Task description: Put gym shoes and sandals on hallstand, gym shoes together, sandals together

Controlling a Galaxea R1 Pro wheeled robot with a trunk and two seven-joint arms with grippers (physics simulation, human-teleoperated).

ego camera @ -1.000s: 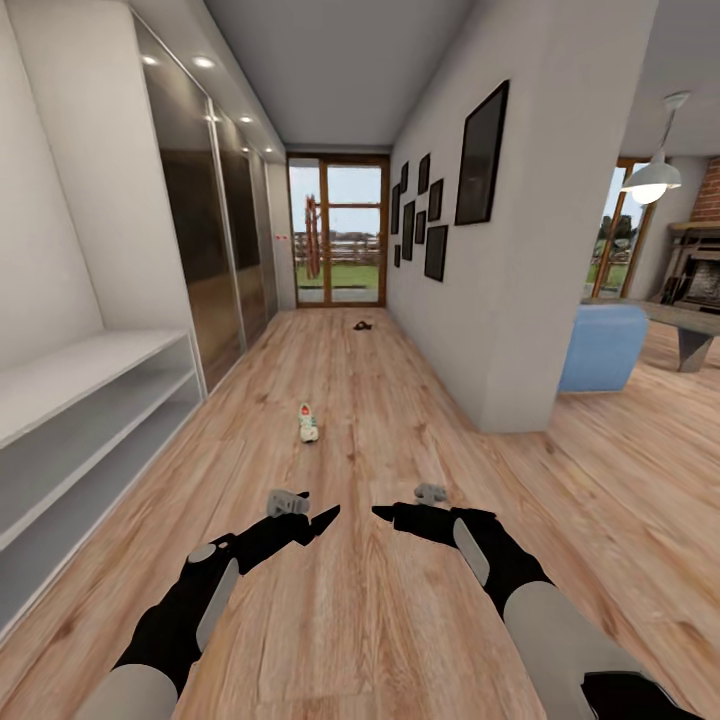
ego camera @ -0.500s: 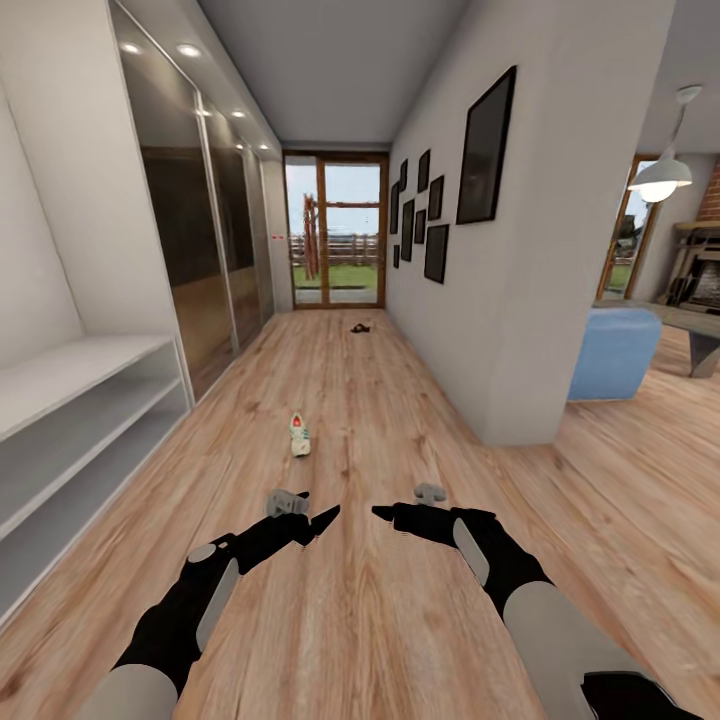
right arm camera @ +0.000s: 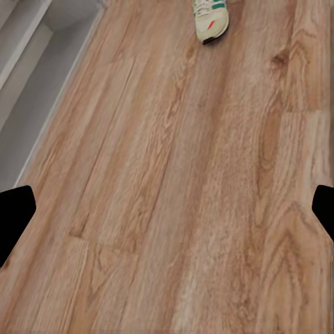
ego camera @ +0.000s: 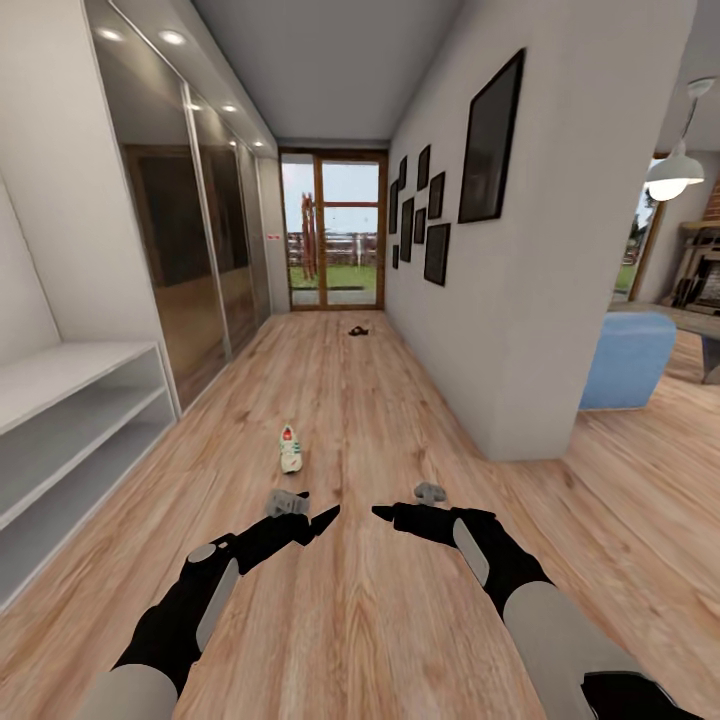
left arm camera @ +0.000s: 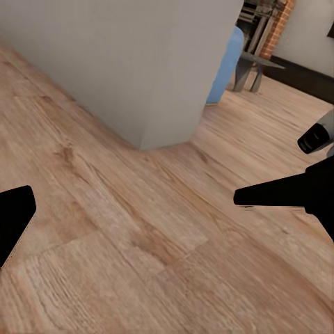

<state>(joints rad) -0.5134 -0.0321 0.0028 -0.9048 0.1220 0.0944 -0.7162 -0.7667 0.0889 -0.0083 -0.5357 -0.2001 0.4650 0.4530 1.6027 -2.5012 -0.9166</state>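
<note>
Head view: one gym shoe (ego camera: 290, 449) lies on the corridor floor (ego camera: 380, 400) ahead of both empty, wide-open grippers (left gripper (ego camera: 322, 520), right gripper (ego camera: 384, 513)); probably light, soft-sided—grasp across the midfoot.

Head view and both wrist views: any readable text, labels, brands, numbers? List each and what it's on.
None readable.
Small red-and-white sign on the wall left of the glass door: too small and blurred to read.
Gym shoe on the corridor floor: green stripes, no legible brand.
Framed pictures on the right wall: dark, no text visible.
</note>
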